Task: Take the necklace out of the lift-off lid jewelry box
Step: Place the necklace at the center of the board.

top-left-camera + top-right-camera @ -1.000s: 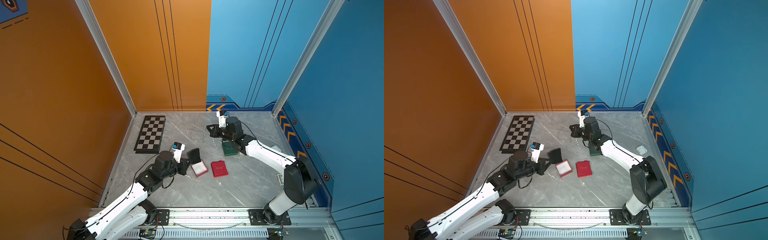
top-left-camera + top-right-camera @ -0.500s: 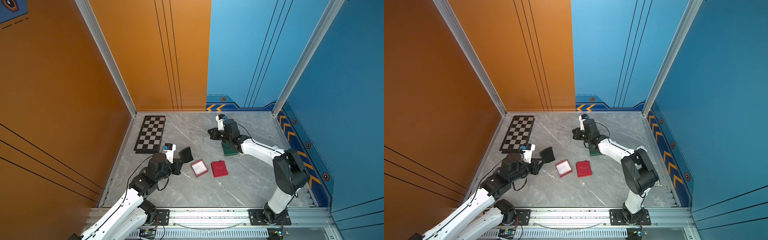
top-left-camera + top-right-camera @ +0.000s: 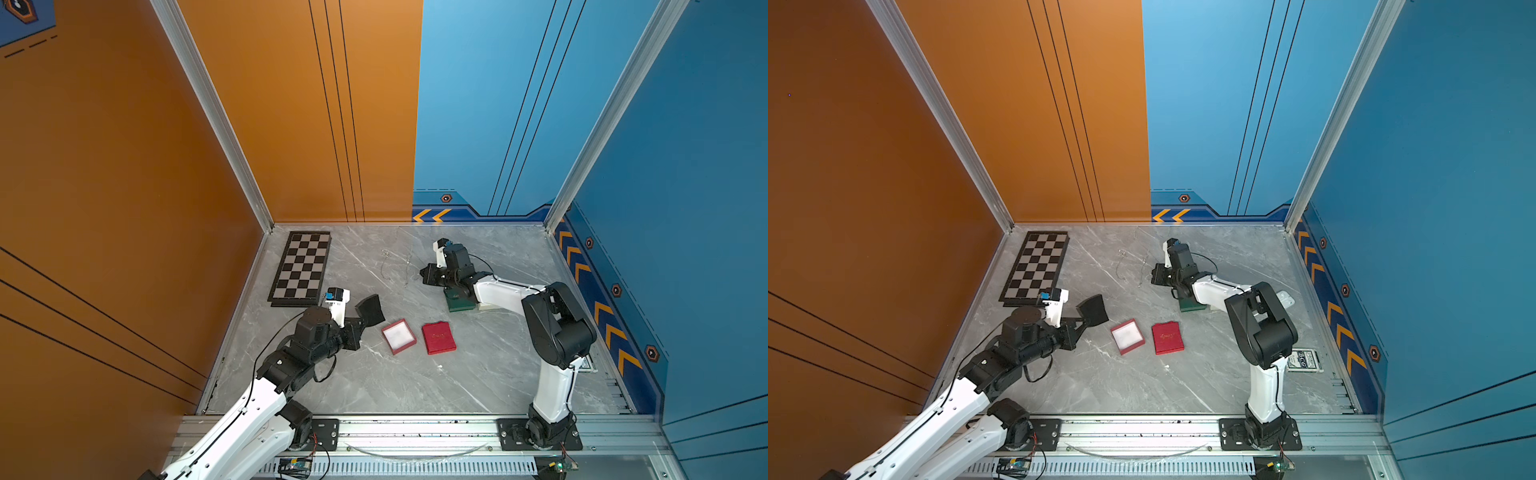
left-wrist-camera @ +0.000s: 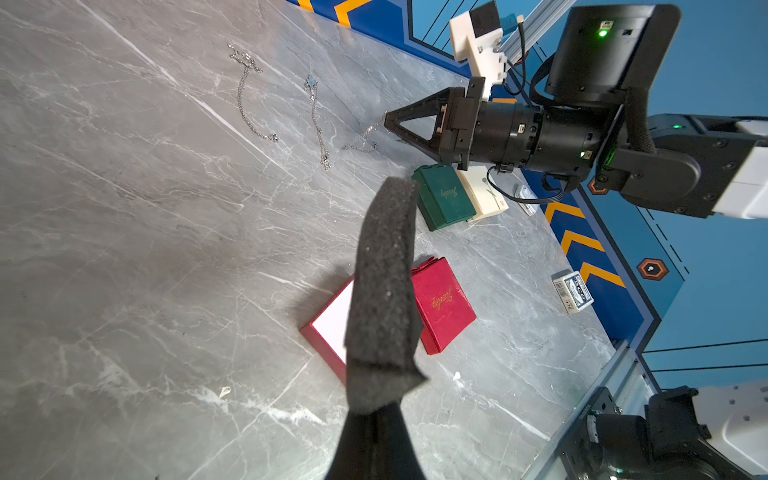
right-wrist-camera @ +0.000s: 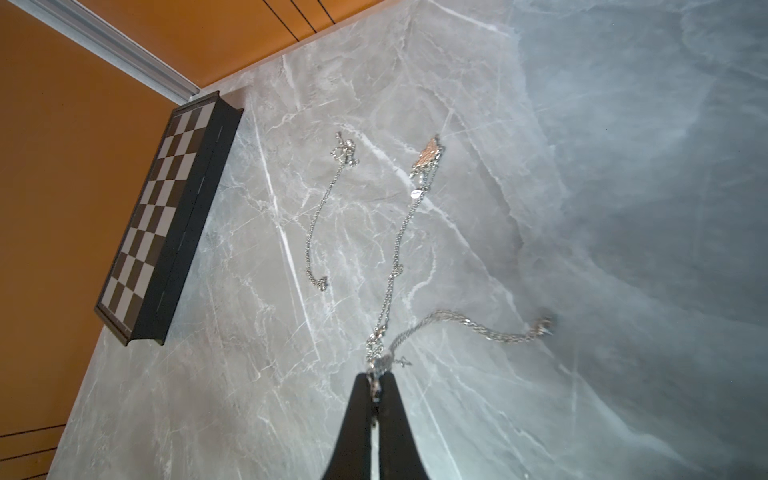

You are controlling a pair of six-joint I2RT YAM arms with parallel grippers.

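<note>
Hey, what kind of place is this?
Most likely a robot-manipulation test cell: a left arm and right arm mounted on an aluminium rail, an orange wall and blue wall around a marble-look tabletop, staged props like a chessboard and red jewelry box.

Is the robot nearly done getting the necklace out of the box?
Nearly. Done: the red box lies open and empty, its lid beside it, and the left gripper holds the black foam pad. In hand: the right gripper is pinching the necklace over the table. Left: probably lay it down and let go.
</note>
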